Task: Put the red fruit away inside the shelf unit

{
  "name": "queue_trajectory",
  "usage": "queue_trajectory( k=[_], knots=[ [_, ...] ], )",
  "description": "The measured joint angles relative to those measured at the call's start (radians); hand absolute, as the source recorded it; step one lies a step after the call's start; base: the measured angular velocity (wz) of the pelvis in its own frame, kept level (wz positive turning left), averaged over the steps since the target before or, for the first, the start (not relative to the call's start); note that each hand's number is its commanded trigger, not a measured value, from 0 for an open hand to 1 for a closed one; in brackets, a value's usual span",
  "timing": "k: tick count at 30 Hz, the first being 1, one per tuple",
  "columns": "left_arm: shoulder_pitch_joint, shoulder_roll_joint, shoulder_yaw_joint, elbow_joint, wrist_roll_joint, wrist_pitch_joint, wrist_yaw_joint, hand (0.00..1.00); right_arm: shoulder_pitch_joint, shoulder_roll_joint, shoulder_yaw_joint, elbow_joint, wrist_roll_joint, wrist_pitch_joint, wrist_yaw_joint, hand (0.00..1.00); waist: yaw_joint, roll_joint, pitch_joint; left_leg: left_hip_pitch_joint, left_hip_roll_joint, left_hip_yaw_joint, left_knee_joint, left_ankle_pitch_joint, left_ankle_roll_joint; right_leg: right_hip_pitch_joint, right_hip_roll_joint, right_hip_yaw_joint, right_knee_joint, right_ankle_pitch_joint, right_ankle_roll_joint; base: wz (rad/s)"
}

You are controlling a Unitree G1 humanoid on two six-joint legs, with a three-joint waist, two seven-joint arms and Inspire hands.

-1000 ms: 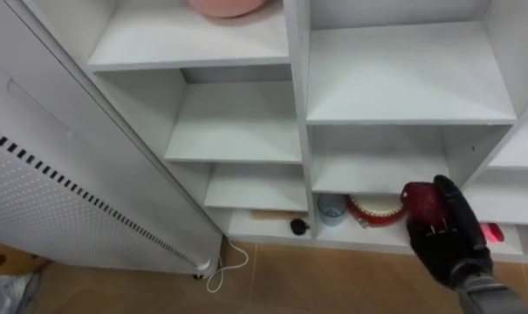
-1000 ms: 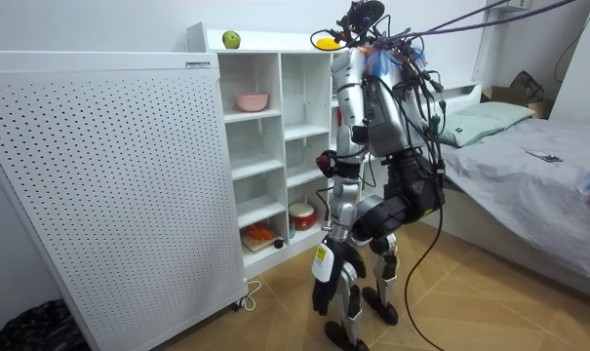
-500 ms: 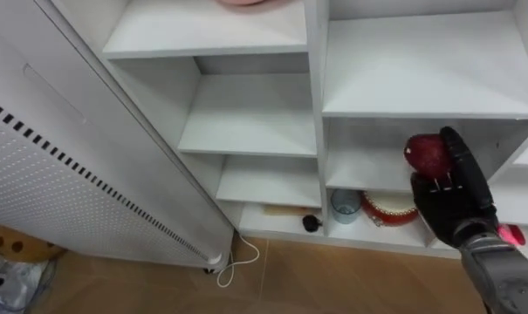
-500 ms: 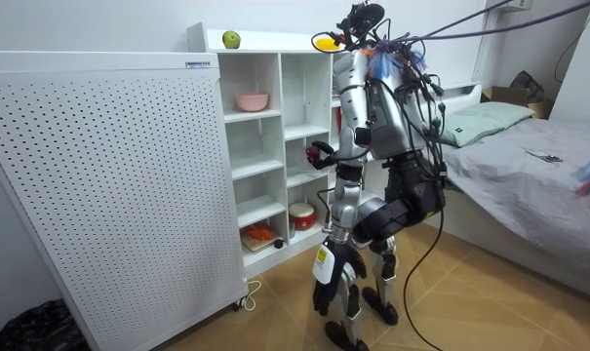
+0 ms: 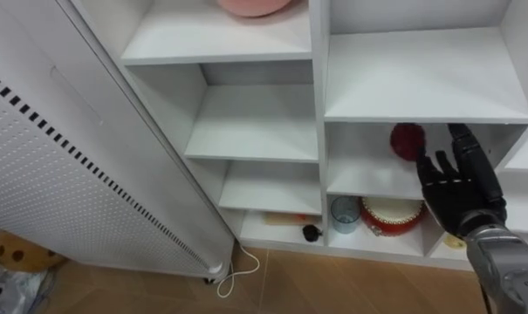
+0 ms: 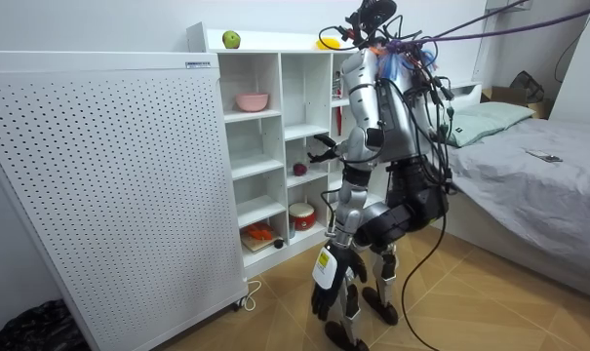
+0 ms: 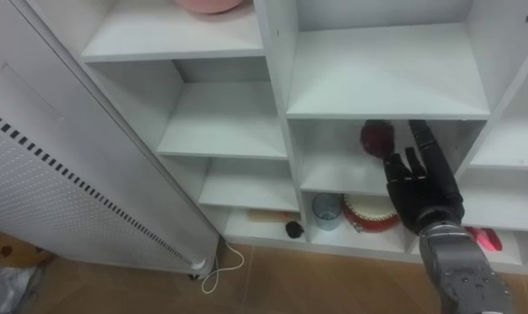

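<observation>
The robot stands facing the closet [image 5: 317, 105], with its left hand [image 6: 322, 292] hanging at thigh level. The right hand [image 5: 456, 194] is raised at the mouth of a middle-column compartment, with fingers straight and spread, holding nothing. The red fruit [image 5: 408, 139] sits deeper in that compartment, at 11 o'clock from the hand. It is just beside the fingertips and appears clear of them.

Judged step: fruit placed, withdrawal not yet begun.

Procedure:
- Draw the hand straight back toward 6 o'clock.
- Keep the fingers flat and off the fruit, which is round and likely to roll.
- Clear the shelf [image 5: 421, 78] overhead before lowering the arm.
- Verify that the fruit rests well back from the front edge.
</observation>
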Motion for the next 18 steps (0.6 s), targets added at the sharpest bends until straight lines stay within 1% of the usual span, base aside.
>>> queue_trajectory(
  k=[9,11,12,14,15,16,17,18],
  knots=[
    [0.007,0.000,0.000,-0.011,0.002,-0.001,0.000,0.00,-0.003,0.000,-0.018,0.000,0.000,0.000,-0.003,0.00,0.001,0.006,-0.0037,0.004,0.003,0.002,0.003,0.000,0.000,0.005,0.003,0.001,-0.002,0.002,-0.001,0.00],
    [0.010,0.000,0.000,-0.019,0.002,-0.002,-0.003,0.00,-0.002,0.000,-0.018,0.002,-0.001,0.001,-0.001,0.00,-0.001,0.011,-0.0059,0.006,0.004,0.001,0.002,0.000,0.000,0.009,0.002,-0.002,-0.004,0.002,-0.001,0.00],
    [0.011,0.000,0.000,-0.019,0.002,-0.002,-0.004,0.00,-0.002,0.000,-0.018,0.005,-0.001,0.001,0.000,0.00,-0.001,0.012,-0.0056,0.008,0.004,0.001,0.001,0.000,0.001,0.012,0.002,-0.003,-0.006,0.002,-0.001,0.00],
    [0.016,0.000,-0.001,-0.010,0.002,-0.002,-0.011,0.00,0.000,0.000,-0.018,0.036,-0.002,0.002,0.026,0.00,0.000,0.021,-0.0055,0.030,0.006,-0.001,-0.009,-0.001,0.001,0.038,0.004,-0.008,-0.019,0.003,0.000,0.00],
    [0.016,0.000,-0.001,-0.005,0.002,-0.002,-0.011,0.00,0.000,0.000,-0.018,0.050,-0.002,0.001,0.035,0.00,0.000,0.024,-0.0037,0.039,0.006,-0.002,-0.013,-0.001,0.001,0.047,0.004,-0.010,-0.022,0.002,0.001,0.00],
    [0.018,0.000,-0.001,0.005,0.002,-0.001,-0.014,0.00,0.007,0.000,-0.018,0.074,-0.013,0.001,0.052,0.00,0.000,0.030,-0.0046,0.059,0.007,-0.003,-0.025,-0.001,0.001,0.068,0.006,-0.013,-0.035,0.002,0.002,0.00],
    [0.024,0.000,0.000,0.004,0.002,0.003,-0.019,0.00,0.021,0.000,-0.018,0.087,-0.033,0.002,0.062,0.00,0.000,0.037,-0.0037,0.080,0.009,-0.003,-0.035,-0.001,0.001,0.093,0.009,-0.015,-0.049,0.003,0.004,0.00],
    [0.026,0.000,0.000,0.003,0.003,0.004,-0.025,0.00,0.029,0.000,-0.017,0.097,-0.043,0.002,0.071,0.00,-0.001,0.040,-0.0040,0.091,0.009,-0.003,-0.042,-0.001,0.001,0.103,0.010,-0.016,-0.056,0.004,0.005,-0.04]
  ],
)
